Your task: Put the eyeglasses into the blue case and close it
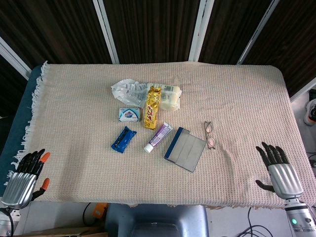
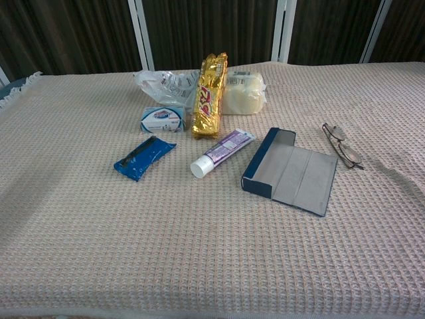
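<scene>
Left hand: near-left corner of the counter, fingers apart and loosely extended, pointing toward the far side, holding nothing, hanging at the cloth edge. Right hand: near-right corner, fingers spread, thumb out to the left, back of hand up, empty. Can't tell if either touches the cloth. Both show in the head view only.

Eyeglasses: lying on the cloth right of centre, folded as far as I can tell, just beside the blue case on its right, apart from it. Case lies open and flat, grey lining up, blue edge on its left.

Left of the case: purple toothpaste tube, blue wrapper packet. Farther back: small soap box, gold snack bag, clear plastic bag, pale yellow pack.
</scene>
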Robot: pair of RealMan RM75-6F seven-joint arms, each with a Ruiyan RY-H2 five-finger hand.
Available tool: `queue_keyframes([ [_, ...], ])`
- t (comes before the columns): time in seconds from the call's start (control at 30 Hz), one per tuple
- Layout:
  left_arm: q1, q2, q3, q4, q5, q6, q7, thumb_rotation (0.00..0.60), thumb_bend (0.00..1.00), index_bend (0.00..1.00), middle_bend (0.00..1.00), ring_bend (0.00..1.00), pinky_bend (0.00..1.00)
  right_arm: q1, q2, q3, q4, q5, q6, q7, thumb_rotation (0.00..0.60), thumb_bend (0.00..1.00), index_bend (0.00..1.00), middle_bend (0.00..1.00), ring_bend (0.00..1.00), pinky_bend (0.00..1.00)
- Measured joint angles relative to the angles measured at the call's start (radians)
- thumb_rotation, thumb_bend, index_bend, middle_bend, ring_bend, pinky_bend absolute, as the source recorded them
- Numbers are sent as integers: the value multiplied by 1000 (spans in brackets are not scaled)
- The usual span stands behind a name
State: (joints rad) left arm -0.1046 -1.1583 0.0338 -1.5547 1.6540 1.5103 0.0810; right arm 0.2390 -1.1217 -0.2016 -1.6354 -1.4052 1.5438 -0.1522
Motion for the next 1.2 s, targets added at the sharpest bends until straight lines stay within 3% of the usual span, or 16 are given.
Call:
queue_keyframes([
  [0.33,-10,3,2,-4,5,-12,-32,600,412,0,0,0,89,-10,-8,53,28,0,-70,-3,600,278,0,0,0,0],
  [0.57,-17,6,-3,2,1,-17,-57,600,412,0,0,0,92,43,-34,114,98,23,-177,11,600,278,31,0,0,0],
  [0.73,-25,6,-12,0,-21,-35,-58,600,413,0,0,0,93,151,-78,176,217,46,-308,-48,600,278,119,0,0,0],
  [1.0,-34,0,-23,0,-51,-56,-44,600,413,0,0,0,94,403,-225,247,557,37,-621,-127,600,278,127,0,0,0],
  [1.2,-35,-1,-25,-1,-58,-60,-40,600,414,0,0,0,94,492,-272,246,604,3,-743,-191,600,314,109,0,0,0],
])
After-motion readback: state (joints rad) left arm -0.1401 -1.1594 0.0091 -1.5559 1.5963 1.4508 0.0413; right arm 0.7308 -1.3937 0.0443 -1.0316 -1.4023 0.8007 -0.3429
